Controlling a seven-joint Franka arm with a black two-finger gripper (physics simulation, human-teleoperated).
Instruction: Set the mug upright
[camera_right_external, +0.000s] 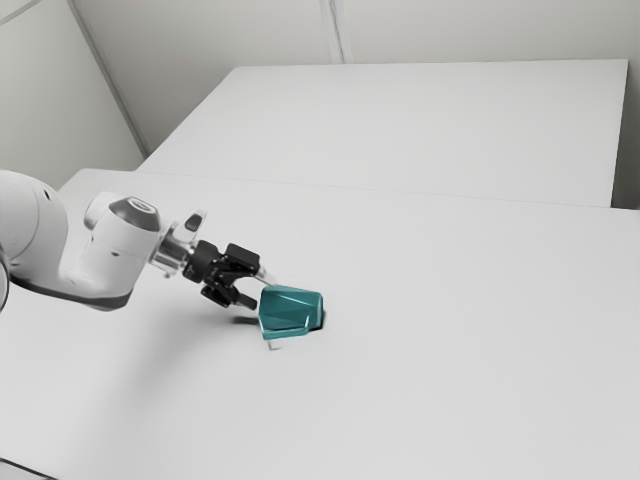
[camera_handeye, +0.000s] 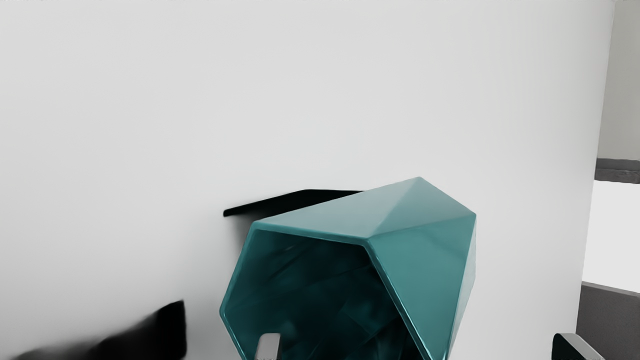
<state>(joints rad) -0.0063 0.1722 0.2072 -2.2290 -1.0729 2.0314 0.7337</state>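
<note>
Just left of center in the exterior view, your faceted teal mug (camera_right_external: 291, 312) lies on its side, mouth toward the black two-finger gripper (camera_right_external: 260, 289), whose fingers stand apart, holding nothing. For a sure grip, line up one finger inside the mouth and one outside, close squarely on the wall, then lift enough for the base to swing under before you lower it gently.

Your mug (camera_right_external: 291, 312) is teal, darkening almost to black inside; your gripper (camera_right_external: 259, 289) is black, your arm (camera_right_external: 112, 262) white with grey parts, your surface (camera_right_external: 450, 350) plain pale grey.
</note>
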